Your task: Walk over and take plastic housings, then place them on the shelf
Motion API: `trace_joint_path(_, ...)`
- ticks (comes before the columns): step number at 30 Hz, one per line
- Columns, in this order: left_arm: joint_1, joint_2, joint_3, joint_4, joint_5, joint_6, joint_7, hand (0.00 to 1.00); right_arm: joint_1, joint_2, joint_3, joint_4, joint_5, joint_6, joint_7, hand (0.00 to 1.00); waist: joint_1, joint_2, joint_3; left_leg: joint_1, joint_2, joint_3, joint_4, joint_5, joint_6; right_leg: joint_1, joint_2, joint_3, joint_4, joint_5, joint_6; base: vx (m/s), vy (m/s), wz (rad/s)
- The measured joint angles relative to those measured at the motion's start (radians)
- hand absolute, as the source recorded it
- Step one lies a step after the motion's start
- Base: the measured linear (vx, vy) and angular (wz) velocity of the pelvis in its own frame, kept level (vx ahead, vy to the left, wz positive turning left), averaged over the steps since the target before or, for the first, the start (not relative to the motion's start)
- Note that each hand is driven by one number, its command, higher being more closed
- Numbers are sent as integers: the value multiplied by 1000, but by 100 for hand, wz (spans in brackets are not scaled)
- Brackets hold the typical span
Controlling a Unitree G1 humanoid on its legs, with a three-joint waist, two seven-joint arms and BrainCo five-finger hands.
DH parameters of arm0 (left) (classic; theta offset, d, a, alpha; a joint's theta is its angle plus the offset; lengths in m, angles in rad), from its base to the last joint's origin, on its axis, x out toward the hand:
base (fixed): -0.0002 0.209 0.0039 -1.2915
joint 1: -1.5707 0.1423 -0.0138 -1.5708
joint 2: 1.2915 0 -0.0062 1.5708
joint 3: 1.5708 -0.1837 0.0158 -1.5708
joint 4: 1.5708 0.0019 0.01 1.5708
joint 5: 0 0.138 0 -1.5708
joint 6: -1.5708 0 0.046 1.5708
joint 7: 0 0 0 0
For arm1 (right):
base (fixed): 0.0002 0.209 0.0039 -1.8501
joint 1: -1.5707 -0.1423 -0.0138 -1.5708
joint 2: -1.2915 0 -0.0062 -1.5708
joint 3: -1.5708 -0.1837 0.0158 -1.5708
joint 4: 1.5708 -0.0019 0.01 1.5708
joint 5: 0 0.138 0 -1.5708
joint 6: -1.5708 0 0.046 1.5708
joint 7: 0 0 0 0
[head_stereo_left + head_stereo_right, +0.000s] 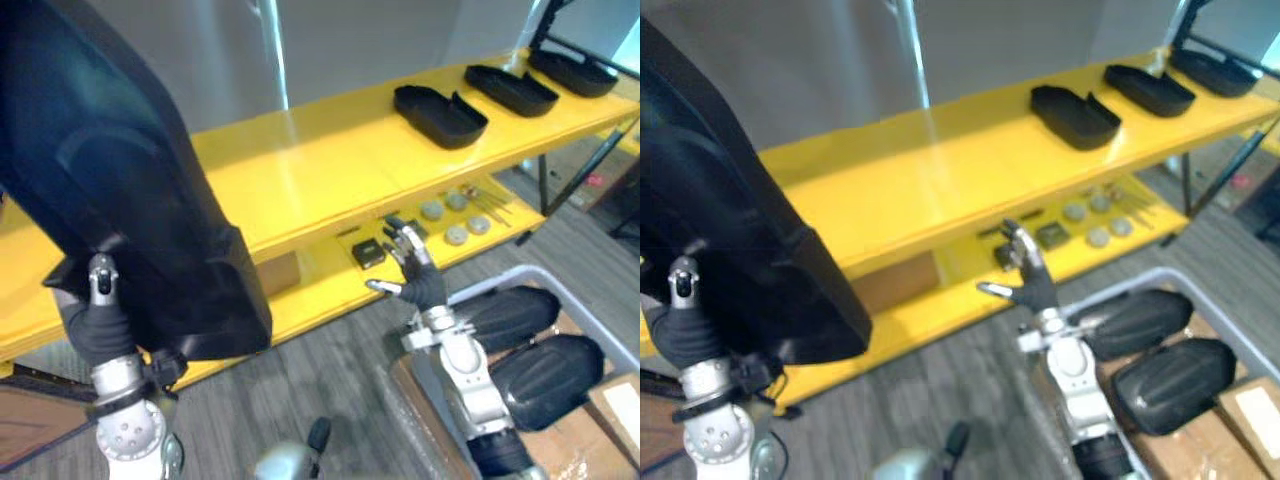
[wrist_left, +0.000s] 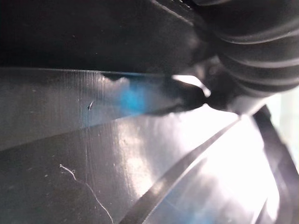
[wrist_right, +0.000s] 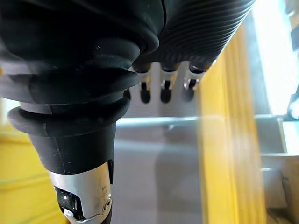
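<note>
the step in hand looks like the carry to the shelf. a big black housing (image 1: 130,200) hangs at the near left, up against the left hand (image 1: 97,322), and is not yet set down on anything. the housing hides how that hand holds it, so i cannot tell whether it is closed round the piece or only bearing it. the right hand (image 1: 412,268) is open and holds nothing. it is spread in front of the lower board (image 1: 325,280) of the yellow shelf (image 1: 300,170), near the small parts (image 1: 456,218) lying there.

three placed housings (image 1: 440,115) lie in a row at the far right of the shelf's top board, and the board is bare to their left. two spare housings (image 1: 545,378) sit in a grey bin (image 1: 515,270) at the near right.

the next move, as i judge it, is to bring the carried housing over the front edge of the top board and lower it flat onto the bare stretch, left of the row and apart from it. the piece is wide, so it needs height over the edge before it goes down, and the free hand could steady its far side.
</note>
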Motion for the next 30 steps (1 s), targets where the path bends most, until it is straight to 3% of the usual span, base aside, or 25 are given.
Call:
trace_joint_path(5,7,-4,6,-19,7,-1,-3,100,30,17,-28,-60,1,-4,-1,0,-5,-1,11,-4,19,69,50,-31,7,24,-2,-21,0,-29,-7,-99,-44,3)
trace_joint_path(7,9,-18,23,-41,31,-3,-8,100,30,33,-50,-61,-1,-8,-5,0,-1,-12,15,-29,12,99,105,-54,21,26,-16,-45,19,-54,-1,3,35,34)
trace_joint_path(10,30,-34,87,-82,29,-15,-20,100,31,60,-56,-58,-12,-17,-30,0,9,-51,9,-62,-13,146,203,-144,41,37,-54,-53,44,-76,37,105,62,14)
trace_joint_path(11,32,-41,90,-81,30,-26,-22,100,29,57,-59,-57,-13,-24,-38,0,7,-47,6,-66,-14,145,223,-170,47,6,-71,-39,162,-65,47,196,91,21)
trace_joint_path(12,30,-42,81,-81,30,-25,-22,100,34,53,-72,-52,-13,-26,-51,0,1,-31,-2,-67,-13,129,238,-185,62,-84,-111,4,362,-27,11,188,135,28)
trace_joint_path(13,17,-21,81,-81,38,-24,-21,100,33,57,-88,-43,-13,-28,-64,0,-4,-34,0,-46,-17,120,226,-197,70,-170,-145,61,541,42,-33,177,173,26)
trace_joint_path(14,10,-7,81,-80,40,-21,-16,100,30,58,-93,-30,-13,-35,-68,0,-5,-36,2,-28,-21,113,216,-201,75,-210,-158,91,618,59,-50,267,146,21)
trace_joint_path(16,-18,20,70,-71,38,-6,13,100,31,58,-126,-12,-13,-49,-69,0,-35,-25,4,49,-25,61,186,-209,76,-290,-147,163,745,28,-55,323,95,40)
trace_joint_path(19,-77,51,53,-45,37,11,26,100,30,50,-182,-30,-12,-62,-71,0,-60,-13,1,99,-21,-3,164,-210,72,-350,-89,213,588,-13,-57,241,24,61)
trace_joint_path(20,-113,73,44,-22,36,26,33,100,26,34,-216,-41,-10,-62,-70,0,-63,-4,1,115,-18,-25,155,-212,69,-376,-51,267,442,-11,-49,245,-31,78)
trace_joint_path(21,-140,87,43,2,34,43,39,100,21,8,-241,-51,-7,-62,-70,0,-73,-5,-3,126,-19,-63,158,-222,64,-393,-17,343,302,8,-20,255,-54,85)
trace_joint_path(24,-156,87,38,60,26,79,47,100,19,-27,-291,-76,10,-60,-68,0,-91,-8,-7,176,-27,-143,158,-248,39,-417,8,435,158,52,29,310,-159,101)
trace_joint_path(27,-125,87,14,61,29,88,45,100,20,-28,-320,-101,51,-60,-49,0,-91,-38,-32,194,-33,-165,161,-280,-6,-385,7,451,71,142,7,313,-240,92)
trace_joint_path(28,-114,85,2,60,28,88,44,100,19,-30,-325,-122,60,-62,-41,0,-92,-52,-44,193,-34,-157,174,-316,-22,-350,5,446,27,245,16,305,-261,93)
trace_joint_path(29,-109,61,-12,67,29,88,40,100,15,-41,-329,-124,60,-61,-38,0,-93,-25,-46,191,-7,-153,192,-341,-20,-335,21,411,24,245,13,275,-229,102)
trace_joint_path(30,-84,38,-36,61,28,87,36,100,15,-48,-331,-131,60,-59,-34,0,-95,5,-60,170,51,-87,212,-373,-44,-299,42,370,-12,242,0,228,-216,100)
